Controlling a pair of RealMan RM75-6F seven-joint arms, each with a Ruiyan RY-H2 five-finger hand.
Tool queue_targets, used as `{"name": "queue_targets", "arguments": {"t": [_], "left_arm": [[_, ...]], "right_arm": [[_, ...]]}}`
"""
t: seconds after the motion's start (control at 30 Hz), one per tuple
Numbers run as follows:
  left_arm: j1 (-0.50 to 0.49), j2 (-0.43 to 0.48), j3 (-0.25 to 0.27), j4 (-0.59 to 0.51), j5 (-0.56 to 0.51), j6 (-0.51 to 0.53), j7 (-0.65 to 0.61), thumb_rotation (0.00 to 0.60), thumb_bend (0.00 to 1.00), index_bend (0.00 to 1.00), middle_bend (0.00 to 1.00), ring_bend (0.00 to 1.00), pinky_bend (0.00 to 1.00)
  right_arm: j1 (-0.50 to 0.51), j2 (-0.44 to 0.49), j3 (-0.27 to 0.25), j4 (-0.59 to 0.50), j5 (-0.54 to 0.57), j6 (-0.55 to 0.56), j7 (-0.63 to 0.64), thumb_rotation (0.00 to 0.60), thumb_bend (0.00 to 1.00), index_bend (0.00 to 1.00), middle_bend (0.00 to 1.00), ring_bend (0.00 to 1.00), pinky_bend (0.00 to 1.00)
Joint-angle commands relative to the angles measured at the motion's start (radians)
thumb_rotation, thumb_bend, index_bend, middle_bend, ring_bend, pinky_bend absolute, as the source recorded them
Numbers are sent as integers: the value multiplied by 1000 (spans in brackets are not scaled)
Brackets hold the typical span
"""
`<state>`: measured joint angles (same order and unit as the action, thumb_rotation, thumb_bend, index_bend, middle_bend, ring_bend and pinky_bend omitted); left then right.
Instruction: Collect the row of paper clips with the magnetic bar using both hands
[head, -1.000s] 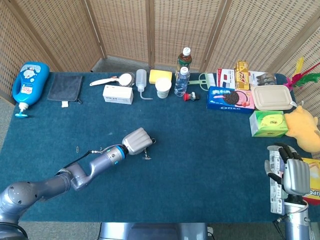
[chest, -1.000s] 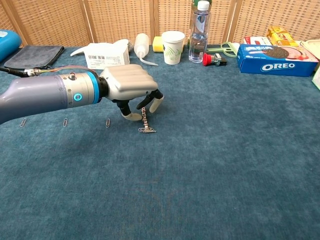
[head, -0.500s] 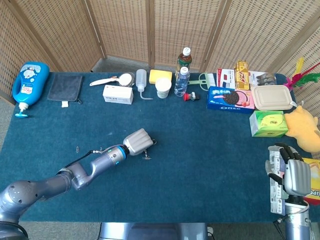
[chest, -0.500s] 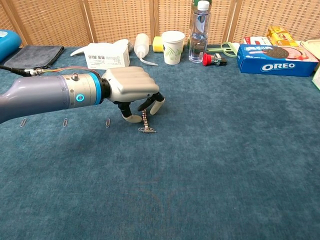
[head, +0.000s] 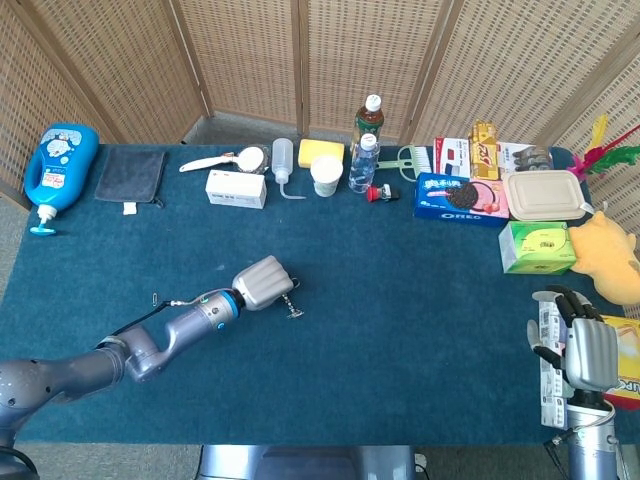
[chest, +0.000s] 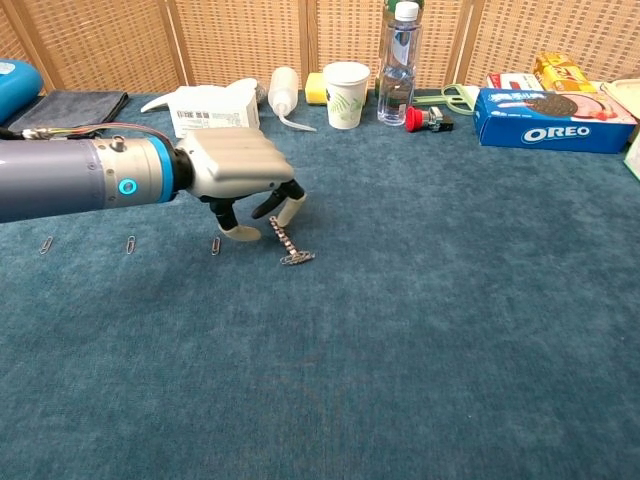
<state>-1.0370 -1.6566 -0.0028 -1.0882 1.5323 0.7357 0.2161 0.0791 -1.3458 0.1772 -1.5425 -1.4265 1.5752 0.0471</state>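
One left hand (chest: 240, 175) knuckles-up, fingers pinching magnetic bar (chest: 284, 241) hung with paper clips, right hand (head: 590, 352) slack, holding nothing

Setting: we record a staged robot-manipulation test area, not a lived-in room. Evidence: a table covered edge to edge in dark teal carpet-like cloth (head: 420, 330); folding woven-rattan screens with wooden frames (head: 240, 60) closing off the back as a plain backdrop. Along the far edge we list unrelated household goods lined up as props: a blue cartoon-printed detergent bottle (head: 58, 165), a folded dark grey cloth pouch (head: 131, 175), a white cardboard box with a barcode label (head: 236, 188), a white paper cup (head: 326, 175), a clear plastic water bottle (head: 363, 163), a blue Oreo biscuit box (head: 460, 198), a beige lidded takeaway container (head: 543, 195), a yellow plush toy (head: 606, 255).
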Motion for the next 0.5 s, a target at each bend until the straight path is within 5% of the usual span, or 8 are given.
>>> {"name": "queue_targets", "arguments": {"t": [0.03,0.5], "left_arm": [[5,10,1,-12,-7,-4,11,600,558,433,560,684,747],[10,-6,-16,-14,-21,8,27,600,559,437,559,676,747]], "right_arm": [[0,0,1,-1,-1,2,-2,600,425,367,325,270,403],[-6,2,-3,-6,-5,9,-1,600,424,367,325,270,404]]}}
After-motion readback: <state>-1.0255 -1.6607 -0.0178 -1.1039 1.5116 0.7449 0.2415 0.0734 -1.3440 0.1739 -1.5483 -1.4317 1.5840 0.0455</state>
